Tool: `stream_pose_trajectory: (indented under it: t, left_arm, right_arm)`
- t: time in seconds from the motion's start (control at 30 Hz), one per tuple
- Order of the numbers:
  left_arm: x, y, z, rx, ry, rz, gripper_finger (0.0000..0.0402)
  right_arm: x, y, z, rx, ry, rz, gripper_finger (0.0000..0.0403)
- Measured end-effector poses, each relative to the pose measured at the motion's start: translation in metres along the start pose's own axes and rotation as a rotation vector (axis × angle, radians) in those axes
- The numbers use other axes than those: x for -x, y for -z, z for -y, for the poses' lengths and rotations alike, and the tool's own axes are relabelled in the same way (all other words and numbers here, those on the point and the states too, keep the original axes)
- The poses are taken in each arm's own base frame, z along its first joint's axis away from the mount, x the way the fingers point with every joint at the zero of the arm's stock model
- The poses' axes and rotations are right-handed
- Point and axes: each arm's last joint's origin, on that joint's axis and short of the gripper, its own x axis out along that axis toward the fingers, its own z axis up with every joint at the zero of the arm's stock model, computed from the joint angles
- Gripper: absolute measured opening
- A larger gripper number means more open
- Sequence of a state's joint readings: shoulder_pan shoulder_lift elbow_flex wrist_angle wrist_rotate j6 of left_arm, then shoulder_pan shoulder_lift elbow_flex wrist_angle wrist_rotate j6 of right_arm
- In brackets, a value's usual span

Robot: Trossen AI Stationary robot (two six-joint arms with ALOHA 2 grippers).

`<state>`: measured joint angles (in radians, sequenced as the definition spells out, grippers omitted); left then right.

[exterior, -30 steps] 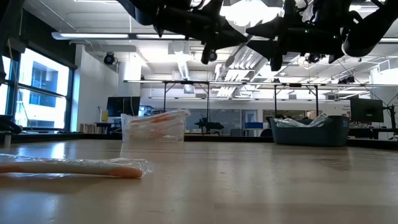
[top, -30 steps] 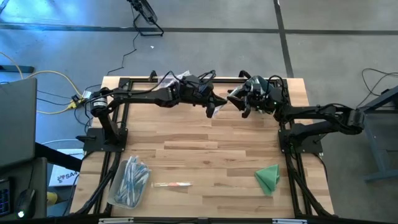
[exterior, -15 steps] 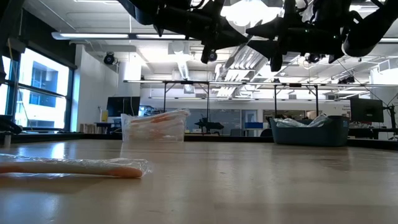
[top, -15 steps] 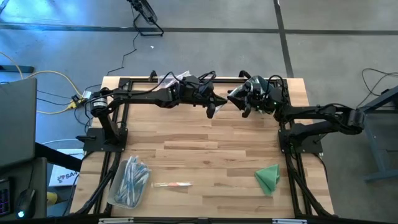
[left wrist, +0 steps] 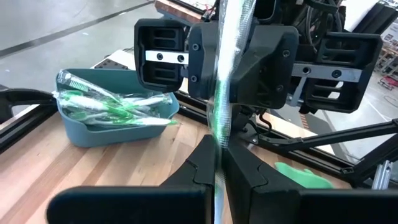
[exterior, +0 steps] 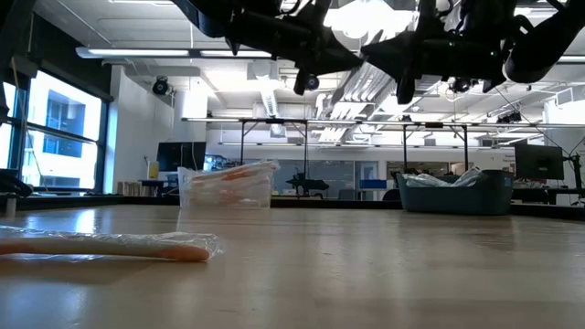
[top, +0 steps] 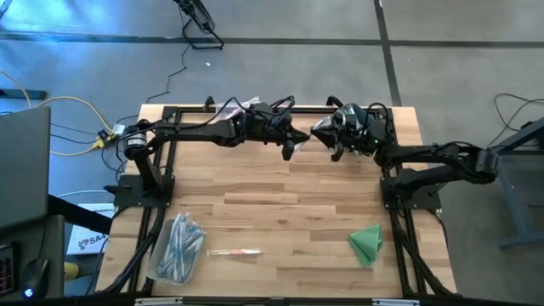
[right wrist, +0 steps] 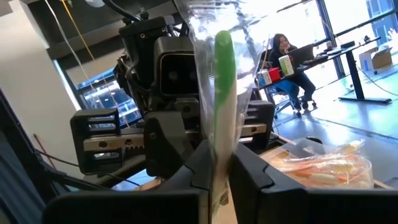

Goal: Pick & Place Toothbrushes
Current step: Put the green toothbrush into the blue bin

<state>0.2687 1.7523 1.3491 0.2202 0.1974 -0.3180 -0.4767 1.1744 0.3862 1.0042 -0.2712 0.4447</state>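
A green toothbrush (left wrist: 219,118) in a clear wrapper hangs high over the table's far middle, between my two grippers. My left gripper (left wrist: 219,152) comes from the left and is shut on one end. My right gripper (right wrist: 216,152) faces it from the right and is shut on the other end. A wrapped orange toothbrush (top: 235,252) lies flat on the table near the front. More toothbrushes fill a clear bin (top: 177,246) at the near left, a blue-grey bin (left wrist: 112,106) and a clear bin (right wrist: 323,165). My left gripper pinches one end of the wrapped green toothbrush (left wrist: 217,140) between its two fingers, reaching about level from the table's left. The toothbrush runs on past the fingertips along their line, clear of the table. My right gripper pinches the opposite end (right wrist: 217,140) between its two fingers, coming from the table's right and slanting slightly up. The stem (right wrist: 224,81) extends past the fingertips toward my left gripper.
A folded green cloth (top: 367,242) lies at the near right. Bare wood spans the table's middle (top: 280,200). Black frame rails (top: 157,195) run along both sides. A person (right wrist: 286,50) sits at a desk far behind the table.
My right gripper has shut on the free end of the green toothbrush, which my left gripper has kept holding. Neither arm has shifted, and the toothbrush stays at the same height.
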Motion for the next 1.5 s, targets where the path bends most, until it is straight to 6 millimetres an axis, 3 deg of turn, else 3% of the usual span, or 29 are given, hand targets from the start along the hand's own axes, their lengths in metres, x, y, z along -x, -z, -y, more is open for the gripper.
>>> stream_pose_trajectory:
  t: [0.47,0.87,1.5]
  left_arm:
    - [0.0,-0.0001,-0.0006,0.0,-0.029,0.009,0.0039]
    - [-0.0001,0.0002,-0.0004,-0.032,-0.03,0.006,0.0132]
    - [-0.0001,0.0011,-0.0009,-0.03,-0.034,-0.004,0.0139]
  right_arm:
    - [0.0001,0.0002,0.0007,-0.007,0.013,0.001,0.002]
    - [0.0,0.0005,0.001,-0.008,0.015,-0.002,0.002]
    - [0.0,0.0024,0.0018,-0.012,0.022,-0.021,0.002]
